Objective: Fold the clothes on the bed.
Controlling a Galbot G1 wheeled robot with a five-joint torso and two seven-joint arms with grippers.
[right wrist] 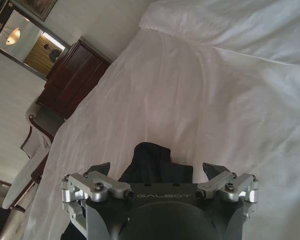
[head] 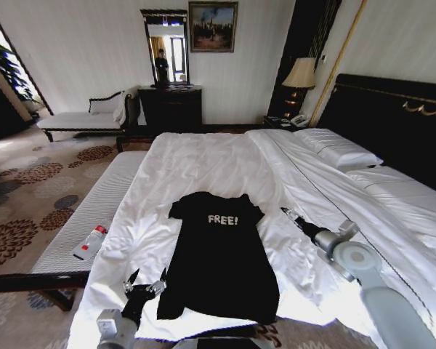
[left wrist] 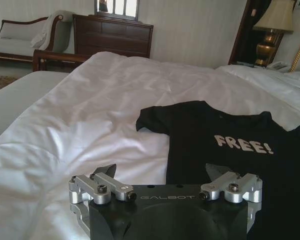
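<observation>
Looking down from the head view, the black T-shirt (head: 219, 254) lies flat and face up on the white duvet of the bed (head: 203, 163), near the foot end, its "FREE!" lettering readable and its collar toward the dresser wall; it looks spread out and not yet folded, presumably so both arms can reach its edges. The left gripper (head: 147, 282) hangs just beside the shirt's lower left hem with its fingers spread, seemingly lined up for that corner; the right gripper (head: 287, 212) reaches in low over the duvet just off the shirt's right sleeve, and from here I cannot tell how its fingers stand. A long striped bench (head: 94, 218) runs along the robot's left of the bed, with a small bottle (head: 91, 242) lying on it, well apart from the shirt.

In the left wrist view, the left gripper (left wrist: 162, 172) is spread wide and empty; its fingertips straddle the shirt's (left wrist: 225, 150) edge, one over white duvet and one over black cloth, which suits a pinch at the hem.

In the right wrist view, the right gripper (right wrist: 157, 170) is likewise spread and holds nothing; a sleeve of the shirt (right wrist: 157, 162) sits between its fingertips, so the arm appears posed to take that sleeve; white bedding stretches beyond toward a dark dresser (right wrist: 75, 75).
</observation>
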